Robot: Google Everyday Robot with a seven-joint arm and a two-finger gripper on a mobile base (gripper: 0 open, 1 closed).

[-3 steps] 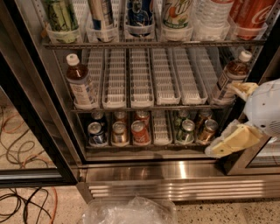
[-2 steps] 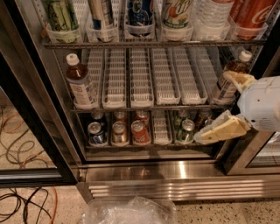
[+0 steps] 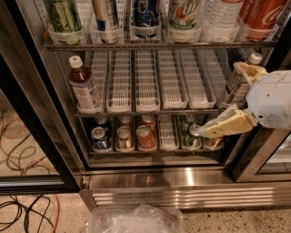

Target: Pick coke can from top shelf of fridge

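Observation:
The coke can point(image 3: 263, 13), red with white script, stands at the far right of the top shelf point(image 3: 159, 46), behind a clear lane front. Only its lower part shows, since the frame cuts off the top. My gripper point(image 3: 219, 100) hangs at the right, in front of the fridge point(image 3: 182, 179), well below the can at the level of the middle rack. Its cream fingers point(image 3: 225, 126) are spread open and hold nothing. One points left toward the bottom rack; the other sits by a bottle.
Other cans and bottles fill the top shelf lanes point(image 3: 107, 18). The middle rack carries white slotted trays point(image 3: 148, 82), a brown bottle point(image 3: 84, 88) at the left and another point(image 3: 236, 84) behind my gripper. Several cans point(image 3: 122, 136) stand on the bottom rack. Cables point(image 3: 22, 145) and a plastic bag point(image 3: 134, 220) lie on the floor.
My gripper has risen and shifted a little to the left, and its lower finger now reaches further in front of the bottom rack. Nothing on the shelves has moved.

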